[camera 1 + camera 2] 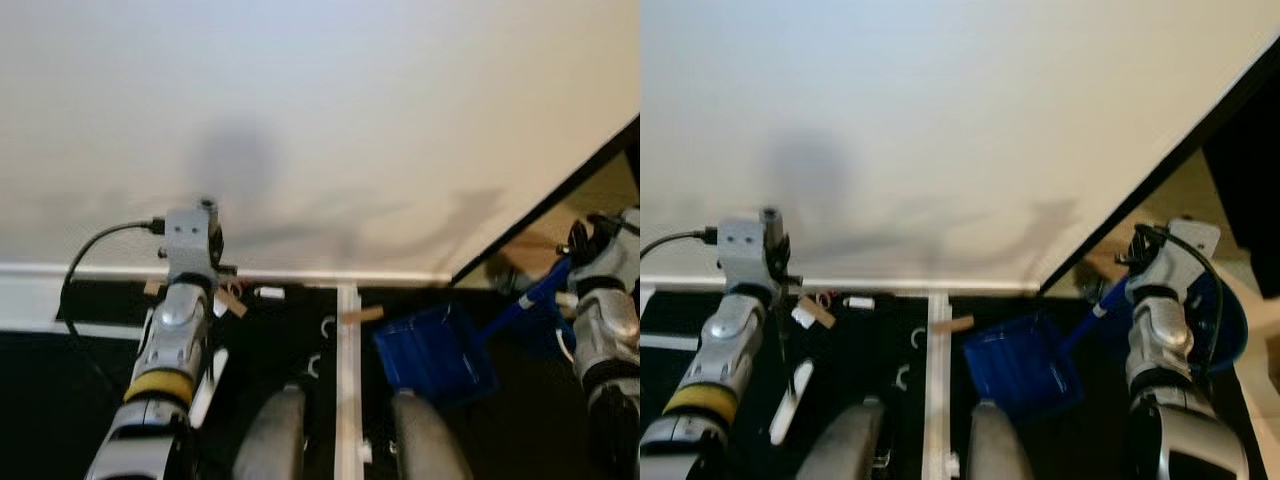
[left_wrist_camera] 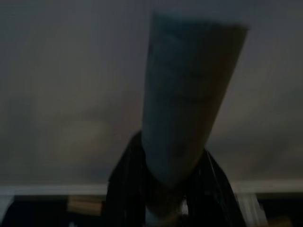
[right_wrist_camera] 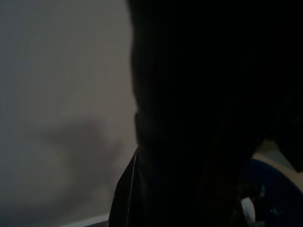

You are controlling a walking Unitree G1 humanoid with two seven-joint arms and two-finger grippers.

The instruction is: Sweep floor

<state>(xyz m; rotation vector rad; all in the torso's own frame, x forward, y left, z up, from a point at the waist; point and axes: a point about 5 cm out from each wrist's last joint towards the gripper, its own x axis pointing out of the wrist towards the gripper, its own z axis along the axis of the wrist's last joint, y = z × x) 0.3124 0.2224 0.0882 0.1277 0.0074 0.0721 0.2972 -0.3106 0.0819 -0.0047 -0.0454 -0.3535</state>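
At lower right of the head view, my right gripper holds the blue dustpan by its handle, pan resting on the dark floor. At lower left, whether my left gripper grips the brush handle I cannot tell. Scraps lie along the baseboard; I judge short strokes toward the pan best.

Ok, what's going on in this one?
The robot faces a cream wall, sweeping a dark floor. Its right gripper is by the handle of a blue plastic dustpan resting on the floor. Its left gripper reaches toward the white baseboard, where scraps lie: small tan and white pieces and a tan strip near the pan.
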